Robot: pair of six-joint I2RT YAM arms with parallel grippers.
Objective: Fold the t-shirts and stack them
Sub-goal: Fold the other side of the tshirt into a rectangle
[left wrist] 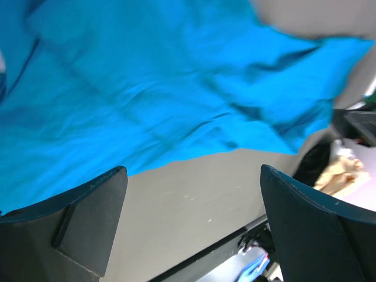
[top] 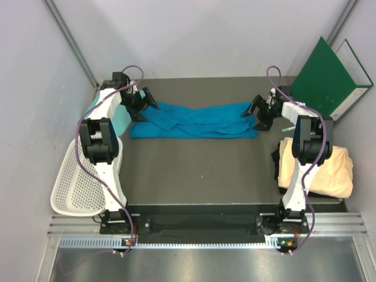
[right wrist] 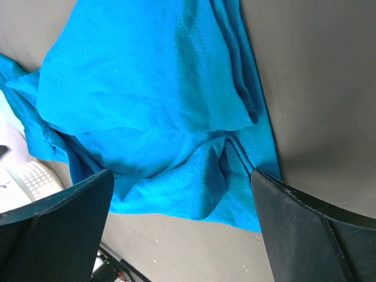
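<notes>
Left gripper (top: 145,106): jaws stand wide apart with nothing between them; it hangs over the left end of the blue t-shirt (top: 194,122); contact with the cloth cannot be confirmed. Right gripper (top: 259,111): jaws likewise spread wide and gripping nothing; it sits at the shirt's right end.

The blue t-shirt lies as a long, rumpled band across the far half of the table (top: 200,170), between the two grippers. The cream t-shirt (top: 329,170) lies as a folded bundle at the table's right edge, beside the right arm, well apart from the blue one.

The overhead view alone shows the green board (top: 326,76) leaning at the far right and most of the white mesh basket (top: 76,182) at the left edge. The left wrist view shows the left gripper (left wrist: 192,170) over bare table just off the blue t-shirt's (left wrist: 147,88) edge; the cream t-shirt (left wrist: 341,170) appears at far right. The right wrist view shows the right gripper (right wrist: 182,173) straddling bunched folds of the blue t-shirt (right wrist: 147,76); one finger lies close to the hem, touching or not cannot be told; a corner of the basket (right wrist: 29,173) shows at left.
</notes>
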